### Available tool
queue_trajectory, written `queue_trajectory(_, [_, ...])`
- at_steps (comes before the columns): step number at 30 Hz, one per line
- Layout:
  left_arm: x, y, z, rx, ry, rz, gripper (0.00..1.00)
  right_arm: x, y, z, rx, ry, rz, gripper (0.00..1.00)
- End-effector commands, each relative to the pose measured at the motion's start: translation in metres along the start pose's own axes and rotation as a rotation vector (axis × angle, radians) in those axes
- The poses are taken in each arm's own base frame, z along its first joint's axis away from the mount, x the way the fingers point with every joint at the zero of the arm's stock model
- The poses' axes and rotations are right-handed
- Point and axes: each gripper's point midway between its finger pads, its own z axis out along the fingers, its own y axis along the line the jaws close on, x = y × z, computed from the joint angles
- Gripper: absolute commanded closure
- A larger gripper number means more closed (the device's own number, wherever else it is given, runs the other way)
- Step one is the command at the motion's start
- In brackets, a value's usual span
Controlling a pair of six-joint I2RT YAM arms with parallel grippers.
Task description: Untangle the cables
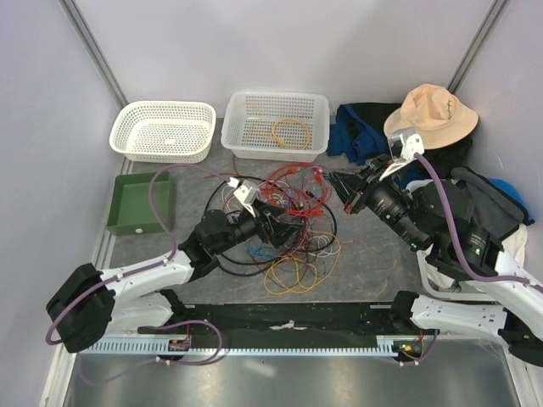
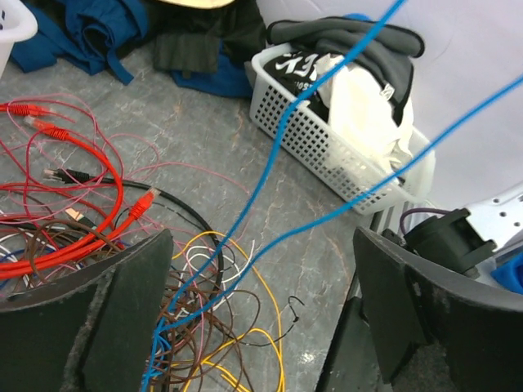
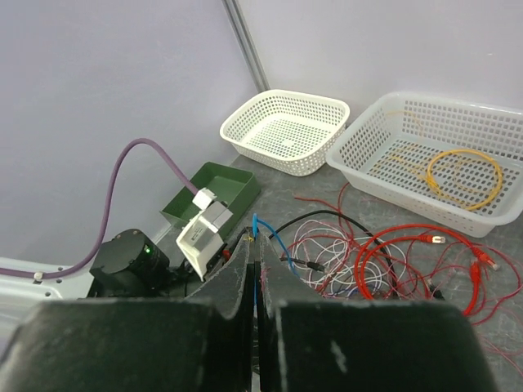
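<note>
The cables (image 1: 293, 225) lie in one tangled heap at mid-table: red (image 1: 297, 182), yellow loops (image 1: 293, 275), white, brown, pink and a thick black one (image 3: 327, 215). My right gripper (image 1: 337, 181) hangs just right of the heap. In the right wrist view it (image 3: 255, 238) is shut on a thin blue cable (image 3: 270, 237). That blue cable (image 2: 274, 147) runs taut in two strands up out of the heap. My left gripper (image 1: 273, 224) sits low over the heap, and in the left wrist view it (image 2: 261, 245) is open wide, with the blue strands passing between its fingers (image 2: 106, 310).
Two white baskets stand at the back, an empty one (image 1: 163, 130) and one (image 1: 246, 140) holding a yellow cable coil (image 1: 291, 133). A green bin (image 1: 140, 202) stands at the left. Clothes and a tan hat (image 1: 430, 114) lie back right, beside a white basket of clothes (image 2: 327, 139).
</note>
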Motion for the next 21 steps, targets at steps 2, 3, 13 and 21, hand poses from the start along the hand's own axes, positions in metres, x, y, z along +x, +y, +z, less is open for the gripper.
queue_trajectory(2, [-0.032,-0.009,0.018,0.031,-0.085,0.087,0.27,-0.019,0.008,-0.008,-0.033,-0.047,0.042,1.0])
queue_trajectory(3, [-0.036,-0.011,0.02,0.035,-0.09,0.095,0.35,-0.018,0.007,-0.008,-0.032,-0.044,0.042,1.0])
queue_trajectory(13, [-0.119,-0.023,-0.002,-0.098,-0.164,0.209,0.98,-0.019,-0.015,-0.027,0.039,-0.081,0.054,0.3])
queue_trajectory(21, [-0.239,-0.023,-0.04,-0.442,-0.196,0.24,0.98,0.002,-0.044,-0.039,0.137,-0.081,0.044,0.04])
